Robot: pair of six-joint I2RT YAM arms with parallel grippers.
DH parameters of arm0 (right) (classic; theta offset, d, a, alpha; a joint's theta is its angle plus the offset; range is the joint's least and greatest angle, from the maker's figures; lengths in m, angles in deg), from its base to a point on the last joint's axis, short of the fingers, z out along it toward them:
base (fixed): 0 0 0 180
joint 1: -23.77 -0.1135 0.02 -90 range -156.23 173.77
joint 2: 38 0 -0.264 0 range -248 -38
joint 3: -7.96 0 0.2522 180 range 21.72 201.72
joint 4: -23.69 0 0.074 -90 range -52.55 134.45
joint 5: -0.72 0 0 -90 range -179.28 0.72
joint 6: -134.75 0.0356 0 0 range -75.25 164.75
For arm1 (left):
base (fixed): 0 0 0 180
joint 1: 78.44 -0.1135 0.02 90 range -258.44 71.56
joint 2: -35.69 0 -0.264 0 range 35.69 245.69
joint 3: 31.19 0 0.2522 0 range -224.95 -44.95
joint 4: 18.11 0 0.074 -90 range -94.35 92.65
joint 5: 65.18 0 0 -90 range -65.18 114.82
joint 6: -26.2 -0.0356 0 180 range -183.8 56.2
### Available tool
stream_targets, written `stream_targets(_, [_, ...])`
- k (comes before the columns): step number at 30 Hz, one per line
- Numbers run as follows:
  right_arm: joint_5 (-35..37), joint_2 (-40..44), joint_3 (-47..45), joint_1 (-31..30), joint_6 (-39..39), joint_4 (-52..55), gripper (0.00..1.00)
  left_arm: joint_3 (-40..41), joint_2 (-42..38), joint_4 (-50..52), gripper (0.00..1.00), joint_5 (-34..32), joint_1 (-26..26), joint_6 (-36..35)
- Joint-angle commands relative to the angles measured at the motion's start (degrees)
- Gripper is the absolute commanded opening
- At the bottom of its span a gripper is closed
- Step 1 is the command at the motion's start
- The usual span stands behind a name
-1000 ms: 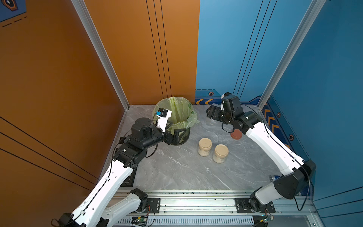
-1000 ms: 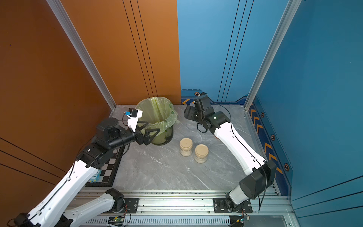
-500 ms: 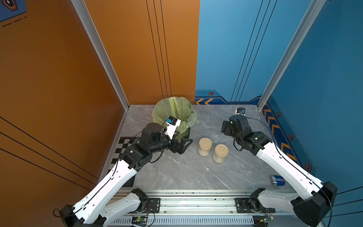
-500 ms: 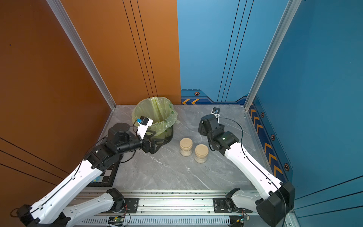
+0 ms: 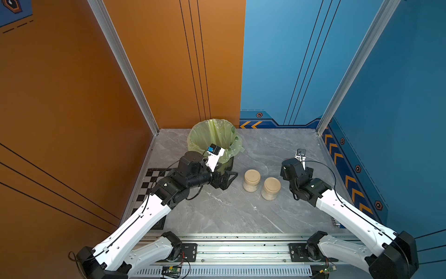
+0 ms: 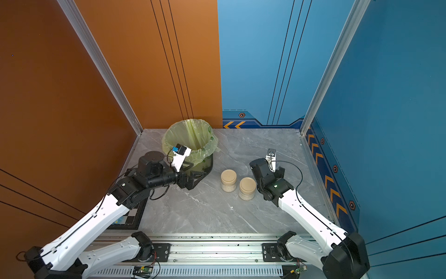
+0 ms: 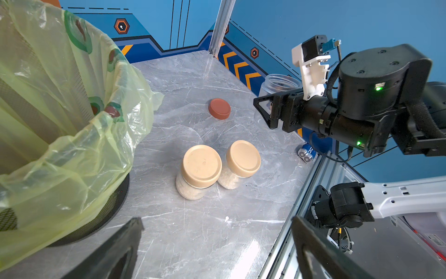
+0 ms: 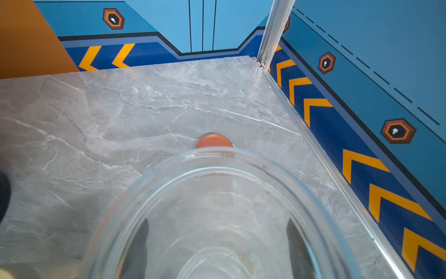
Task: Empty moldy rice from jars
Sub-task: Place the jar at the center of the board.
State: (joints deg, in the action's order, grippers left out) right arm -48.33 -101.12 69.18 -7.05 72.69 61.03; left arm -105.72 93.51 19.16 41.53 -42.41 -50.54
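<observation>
Empty clear jar (image 8: 217, 217) clamped in right jaws, left jaws released beside green-bagged mesh bin (image 5: 196, 145); careless set-down could topple 2 beige-lidded rice jars (image 5: 252, 180).

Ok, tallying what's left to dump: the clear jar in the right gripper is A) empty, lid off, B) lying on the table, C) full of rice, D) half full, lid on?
A: the jar in the right gripper is see-through with no rice inside, its mouth open; a reddish-brown lid lies on the table.
</observation>
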Motion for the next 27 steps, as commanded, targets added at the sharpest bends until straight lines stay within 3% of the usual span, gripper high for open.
stream_targets(1, [3.1,1.3,-1.9,1.2,4.1,-4.6,0.0,1.2,0.2,0.4,0.98,-1.2,0.5,-0.5])
stream_targets(12, [2.0,1.2,-11.8,4.0,11.7,-15.0,0.0,1.4,0.1,0.3,0.98,-2.1,0.6,-0.7])
stream_targets(27, [5.1,-12.2,-11.8,8.1,20.6,-15.6,0.0,3.4,-0.2,0.3,0.98,-2.6,0.4,-1.8])
